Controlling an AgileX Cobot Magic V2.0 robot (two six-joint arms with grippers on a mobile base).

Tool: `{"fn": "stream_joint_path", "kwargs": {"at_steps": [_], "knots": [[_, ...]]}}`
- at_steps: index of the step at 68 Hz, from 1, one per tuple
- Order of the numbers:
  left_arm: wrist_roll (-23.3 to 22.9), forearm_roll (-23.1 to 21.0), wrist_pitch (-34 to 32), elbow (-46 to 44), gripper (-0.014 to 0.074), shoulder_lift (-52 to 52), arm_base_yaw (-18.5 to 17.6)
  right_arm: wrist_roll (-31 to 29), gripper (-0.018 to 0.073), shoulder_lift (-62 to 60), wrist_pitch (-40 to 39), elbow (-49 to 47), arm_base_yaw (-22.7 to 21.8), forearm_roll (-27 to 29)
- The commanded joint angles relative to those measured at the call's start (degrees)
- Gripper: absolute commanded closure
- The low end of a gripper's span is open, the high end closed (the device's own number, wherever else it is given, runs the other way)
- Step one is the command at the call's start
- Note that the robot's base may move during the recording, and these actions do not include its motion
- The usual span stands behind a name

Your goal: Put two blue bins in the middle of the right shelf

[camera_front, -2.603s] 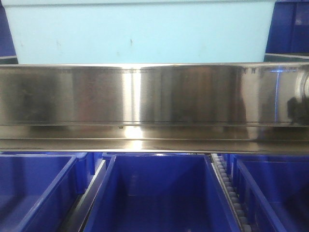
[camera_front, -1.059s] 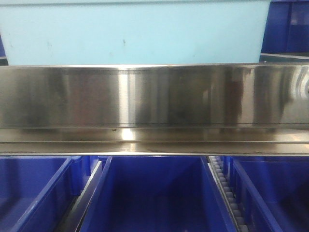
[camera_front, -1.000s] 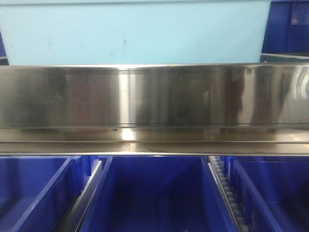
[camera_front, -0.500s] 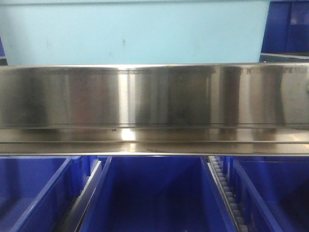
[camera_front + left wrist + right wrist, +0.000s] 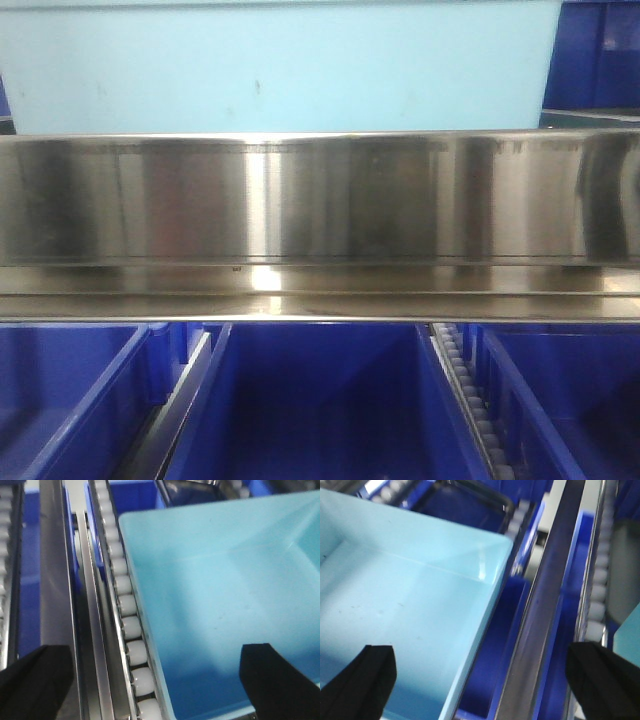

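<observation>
View drifted leftward; left gripper (image 5: 155, 680) and right gripper (image 5: 480, 685) straddle the pale bin's walls.

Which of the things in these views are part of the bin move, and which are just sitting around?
Part of the job:
light blue bin on the upper level
left gripper, open over its left wall
right gripper, open over its right wall

Just there:
dark blue bins on the level below
steel shelf rail
roller track

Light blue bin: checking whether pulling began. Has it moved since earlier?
No. The light blue bin and the dark speck on the steel rail drifted left together; only the view shifted.
</observation>
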Motion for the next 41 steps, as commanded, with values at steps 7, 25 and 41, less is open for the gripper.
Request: {"fn": "stream_joint_path", "kwargs": {"at_steps": [7, 25, 41], "knots": [[0.0, -0.24, 4.38, -4.93, 0.0027, 7.89, 0.56, 4.35, -0.001, 6.96, 2.86, -4.21, 0.08, -3.25], [0.0, -0.52, 4.27, -6.3, 0.0027, 17.24, 0.56, 6.07, -0.001, 15.87, 2.95, -4.21, 0.12, -3.34], [0.0, -0.52, 3.8, -6.3, 0.0027, 22.57, 0.56, 7.15, -0.001, 20.87, 1.97, -4.21, 0.12, -1.79]]}}
